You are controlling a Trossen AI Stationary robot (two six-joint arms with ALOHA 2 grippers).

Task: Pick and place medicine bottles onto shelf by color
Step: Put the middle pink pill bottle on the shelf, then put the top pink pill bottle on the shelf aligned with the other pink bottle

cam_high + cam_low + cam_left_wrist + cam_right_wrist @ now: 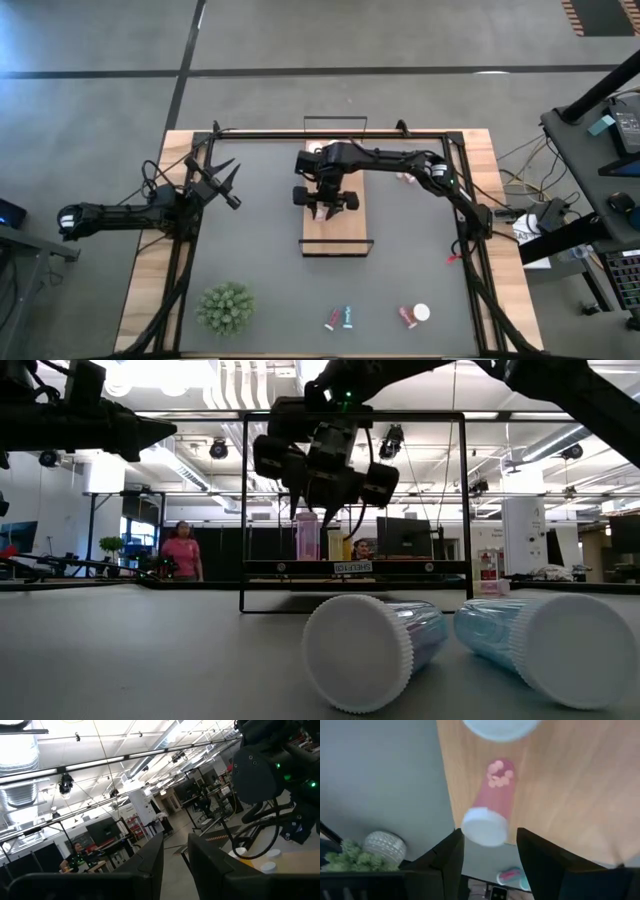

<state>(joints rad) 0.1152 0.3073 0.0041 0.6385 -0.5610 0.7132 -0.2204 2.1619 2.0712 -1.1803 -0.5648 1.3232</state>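
The shelf (355,225) stands mid-table, a light-wood board in a black wire frame. A pink bottle (492,795) with a white cap (484,826) stands on the board near its edge. It also shows in the low view as the pink bottle (307,535). My right gripper (487,852) hangs over it, slanting down and open, a finger on either side of the cap. A gap shows beside one finger. A second white cap (500,726) stands farther along the board. My left gripper (228,178) waits open, raised at the table's left. My right gripper: one finger (454,851) stands close beside the pink bottle's cap, and I cannot tell whether it touches it. The other finger stands clear of the cap. The bottle stands upright on the board.
Several bottles lie near the table's front edge: a pink one (331,320), a teal one (347,317) and two more (412,315). A green spiky plant (225,307) stands at the near left. Small bottles (408,178) sit right of the shelf. A person (183,552) stands in the room behind.
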